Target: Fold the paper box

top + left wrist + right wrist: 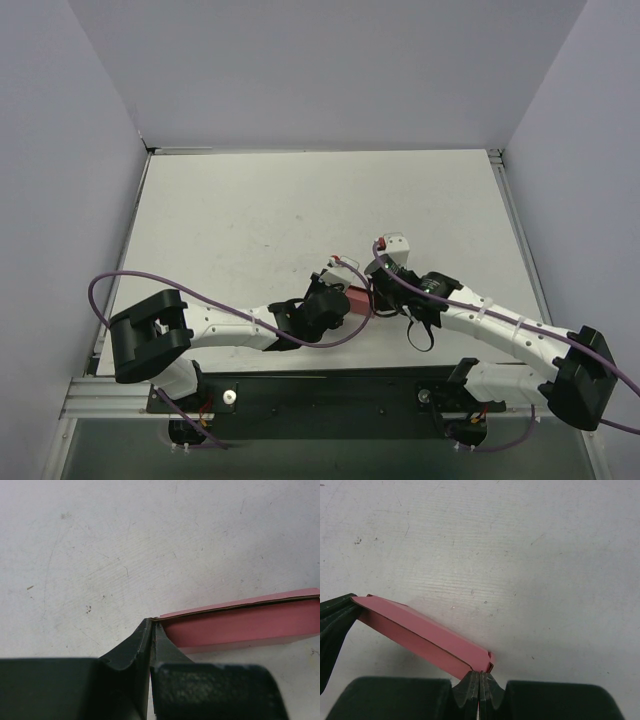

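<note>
The paper box sits between the two hands near the middle of the table's front part, just ahead of the arm bases. It is a pink-red box with raised sides and a folded edge along its length. The left hand is pinched tight on one end corner of the box. The right hand is closed hard on the opposite end, its fingers pressed together around the thin edge. Whether the box touches the table cannot be told.
</note>
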Motion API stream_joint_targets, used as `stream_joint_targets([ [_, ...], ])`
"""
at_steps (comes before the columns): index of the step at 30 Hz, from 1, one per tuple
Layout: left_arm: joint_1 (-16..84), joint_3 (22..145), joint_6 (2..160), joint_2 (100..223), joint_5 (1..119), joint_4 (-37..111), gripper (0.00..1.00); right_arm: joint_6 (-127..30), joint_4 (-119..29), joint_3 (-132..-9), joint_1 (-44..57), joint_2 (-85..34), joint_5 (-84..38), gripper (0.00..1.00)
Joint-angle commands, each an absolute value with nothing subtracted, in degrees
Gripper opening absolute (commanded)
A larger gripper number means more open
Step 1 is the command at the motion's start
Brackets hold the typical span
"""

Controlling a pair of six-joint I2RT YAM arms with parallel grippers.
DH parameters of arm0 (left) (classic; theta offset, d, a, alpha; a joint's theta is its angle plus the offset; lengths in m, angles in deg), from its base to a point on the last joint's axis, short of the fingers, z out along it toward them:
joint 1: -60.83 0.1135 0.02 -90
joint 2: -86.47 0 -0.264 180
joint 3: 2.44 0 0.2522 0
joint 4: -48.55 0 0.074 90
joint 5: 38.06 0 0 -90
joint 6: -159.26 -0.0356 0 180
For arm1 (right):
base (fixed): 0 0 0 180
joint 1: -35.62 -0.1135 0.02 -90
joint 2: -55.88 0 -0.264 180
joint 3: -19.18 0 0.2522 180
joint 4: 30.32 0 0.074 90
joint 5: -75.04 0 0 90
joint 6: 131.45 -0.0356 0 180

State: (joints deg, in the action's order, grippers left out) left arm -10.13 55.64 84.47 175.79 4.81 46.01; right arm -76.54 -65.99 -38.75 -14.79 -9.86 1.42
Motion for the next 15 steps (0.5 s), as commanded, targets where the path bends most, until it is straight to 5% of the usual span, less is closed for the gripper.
stream_joint_targets([
  [1, -10.8, 54.9, 84.9, 178.4, 10.5, 36.4, 0.0, -78.9, -69.3, -35.5, -15.8, -10.3, 1.6, 0.0],
  [11, -10.8, 55.4, 83.5, 176.9, 10.4, 36.7, 0.0, -80.5, -70.6, -35.4, -16.2, -10.7, 3.8, 0.0],
  [15, -10.8, 55.2, 80.8, 174.4, 11.2, 38.5, 0.11, -80.8, -71.0, -35.8, -16.2, -11.1, 4.5, 0.0],
])
